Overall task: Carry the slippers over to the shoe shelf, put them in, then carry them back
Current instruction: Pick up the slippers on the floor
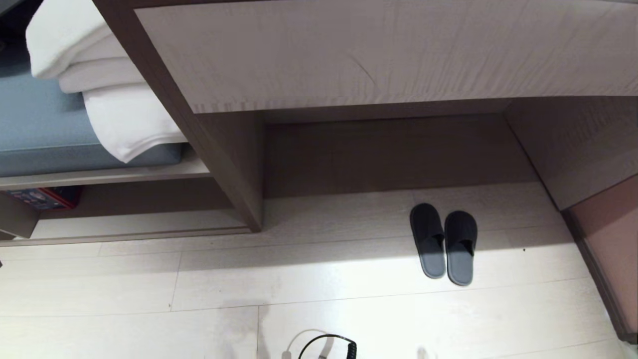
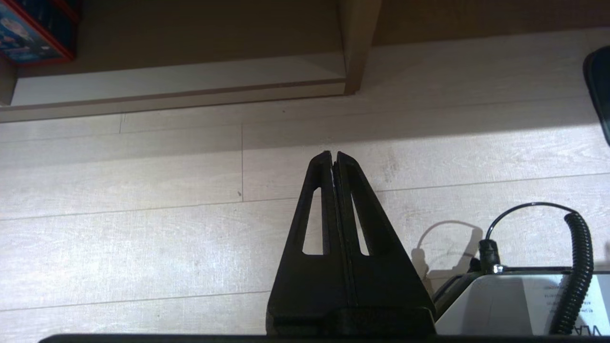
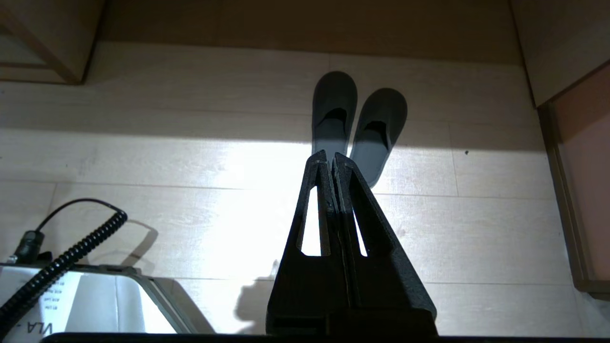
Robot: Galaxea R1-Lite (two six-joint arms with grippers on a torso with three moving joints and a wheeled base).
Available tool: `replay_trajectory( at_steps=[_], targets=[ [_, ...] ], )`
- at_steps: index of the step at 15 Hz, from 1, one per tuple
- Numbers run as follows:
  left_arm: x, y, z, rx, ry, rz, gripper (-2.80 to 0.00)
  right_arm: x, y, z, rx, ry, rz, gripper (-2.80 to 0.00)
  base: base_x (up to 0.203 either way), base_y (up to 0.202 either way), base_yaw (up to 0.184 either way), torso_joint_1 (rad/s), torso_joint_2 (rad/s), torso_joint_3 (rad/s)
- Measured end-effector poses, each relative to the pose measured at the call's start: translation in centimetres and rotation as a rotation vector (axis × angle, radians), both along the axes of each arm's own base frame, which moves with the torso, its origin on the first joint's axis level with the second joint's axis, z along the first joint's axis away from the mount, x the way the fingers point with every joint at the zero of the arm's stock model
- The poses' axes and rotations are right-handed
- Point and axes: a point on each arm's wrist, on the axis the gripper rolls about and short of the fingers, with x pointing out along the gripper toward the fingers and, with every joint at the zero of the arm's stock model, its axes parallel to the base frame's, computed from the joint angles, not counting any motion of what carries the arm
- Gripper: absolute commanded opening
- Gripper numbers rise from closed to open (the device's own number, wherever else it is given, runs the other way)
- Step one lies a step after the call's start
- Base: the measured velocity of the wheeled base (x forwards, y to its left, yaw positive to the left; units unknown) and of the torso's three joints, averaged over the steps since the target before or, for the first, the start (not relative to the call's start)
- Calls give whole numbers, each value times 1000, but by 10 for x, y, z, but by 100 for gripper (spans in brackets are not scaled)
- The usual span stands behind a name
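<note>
right of the middle of the head view, the slippers (image 1: 443, 244) lie side by side on the pale floor (image 1: 199, 284), touching, toes toward the dark back of the desk recess (image 1: 394, 154). their toe halves sit in shadow and their heels in the light. low at the left edge, the shoe shelf (image 1: 129, 222) shows its pale bottom board; its left end is cut off by the frame. a red and blue box (image 1: 45, 198) peeks out at the shelf's left, too cut off to read. folded white towels (image 1: 99, 85) rest on a blue cushion (image 1: 40, 129) in the upper left. neither arm shows in the head view. the left gripper (image 2: 332, 155) has its fingers pressed together, holding nothing, above bare floor. the right gripper (image 3: 330, 155) is the same, fingers together and empty, and its tips hide the heel of one slipper.
</note>
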Motion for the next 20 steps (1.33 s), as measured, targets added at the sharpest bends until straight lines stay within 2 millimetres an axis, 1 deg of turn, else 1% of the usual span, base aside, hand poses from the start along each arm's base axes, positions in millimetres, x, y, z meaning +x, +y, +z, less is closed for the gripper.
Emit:
replay_trajectory(
  at_steps=[20],
  targets=[
    [0, 0, 0, 0, 0, 0, -280, 0, 0, 0, 1, 0, 0, -280, 0, 0, 0, 3, 3, -198]
  ],
)
